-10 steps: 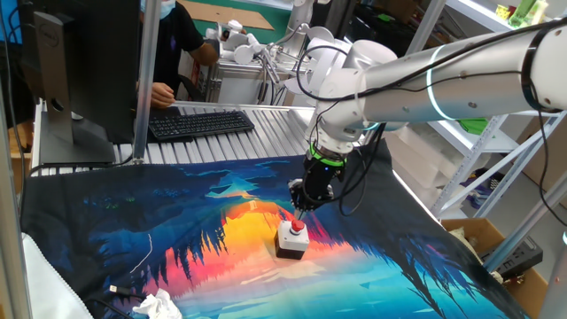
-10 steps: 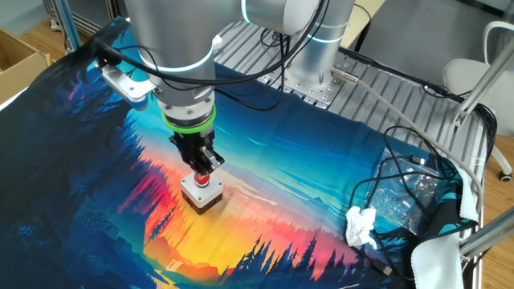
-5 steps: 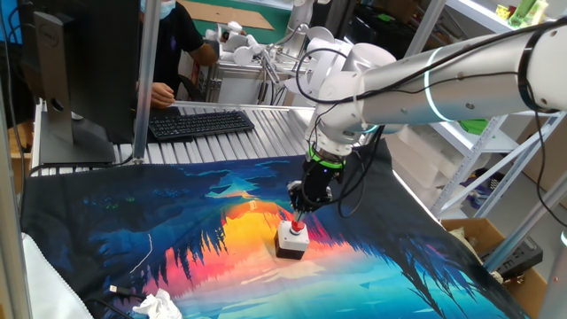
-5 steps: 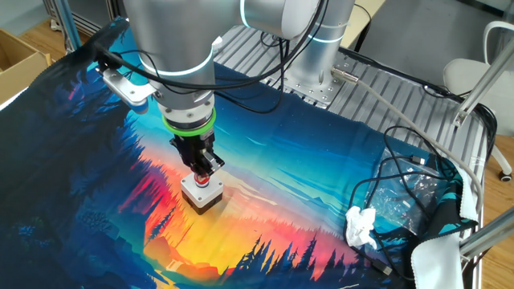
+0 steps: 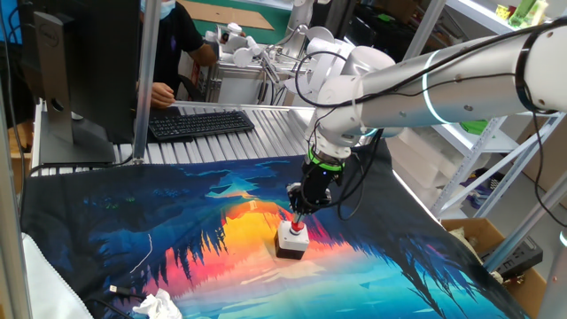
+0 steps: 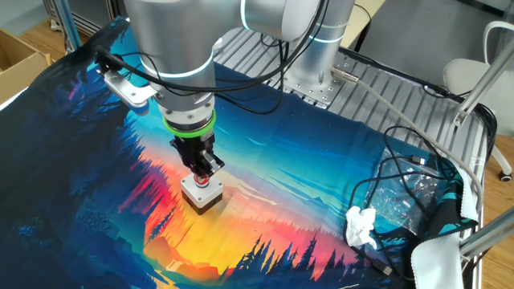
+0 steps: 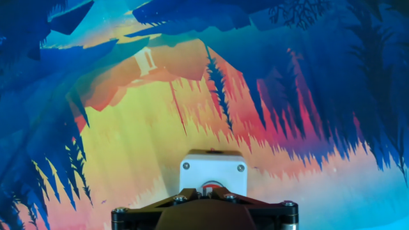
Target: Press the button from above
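While the arm is reaching in from the upper right of one fixed view, the gripper (image 5: 299,215) is pointing straight down over the button (image 5: 299,229), whose red cap is sitting on a light grey box with a dark base, a little right of centre and low in that frame. Its fingers are pressed together with no gap between the tips, gripping nothing, and the tips are sitting right at the red cap; whether they are actually touching it is too fine to make out. From the other fixed view, the gripper (image 6: 202,170) is hanging left of centre, directly above the button (image 6: 201,191), hiding most of the cap. Everything is resting on a printed cloth (image 5: 372,266) showing a blue forest and an orange sunset. Low in the hand view, the button (image 7: 213,171) is showing its white top with corner screws, partly covered by the dark gripper body at the bottom edge. A crumpled white tissue (image 6: 361,227) is lying at the lower right of the other fixed view.
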Tool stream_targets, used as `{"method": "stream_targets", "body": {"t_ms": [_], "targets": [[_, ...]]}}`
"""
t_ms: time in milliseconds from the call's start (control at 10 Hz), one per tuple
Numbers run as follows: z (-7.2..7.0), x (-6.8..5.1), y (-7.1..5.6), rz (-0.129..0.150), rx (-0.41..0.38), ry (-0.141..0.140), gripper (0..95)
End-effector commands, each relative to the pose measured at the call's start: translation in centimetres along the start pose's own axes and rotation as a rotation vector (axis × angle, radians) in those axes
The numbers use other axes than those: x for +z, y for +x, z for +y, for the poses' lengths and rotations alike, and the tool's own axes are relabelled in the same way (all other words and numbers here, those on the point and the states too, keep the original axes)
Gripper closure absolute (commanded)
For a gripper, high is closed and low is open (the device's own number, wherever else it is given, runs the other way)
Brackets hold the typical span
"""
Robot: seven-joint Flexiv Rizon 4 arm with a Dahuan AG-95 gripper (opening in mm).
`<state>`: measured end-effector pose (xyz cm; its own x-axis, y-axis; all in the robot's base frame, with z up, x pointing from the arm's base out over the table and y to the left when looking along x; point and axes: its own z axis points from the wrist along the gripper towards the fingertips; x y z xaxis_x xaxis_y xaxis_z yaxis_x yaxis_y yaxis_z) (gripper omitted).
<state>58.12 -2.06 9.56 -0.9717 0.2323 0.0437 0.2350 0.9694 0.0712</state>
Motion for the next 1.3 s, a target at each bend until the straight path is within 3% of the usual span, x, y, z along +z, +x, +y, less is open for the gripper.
{"method": "stream_targets", "body": {"t_ms": [100,400,900,1000,1300], "targets": [[0.0,0.1,0.0,0.005,-0.004,0.001,95.0],[0.0,0.6,0.0,0.001,-0.004,0.005,95.0],[-0.1,2.3,0.0,-0.030,-0.004,-0.003,95.0],[-0.1,2.3,0.1,-0.030,-0.002,-0.003,95.0],[0.0,-0.4,0.0,0.022,-0.002,0.009,95.0]]}}
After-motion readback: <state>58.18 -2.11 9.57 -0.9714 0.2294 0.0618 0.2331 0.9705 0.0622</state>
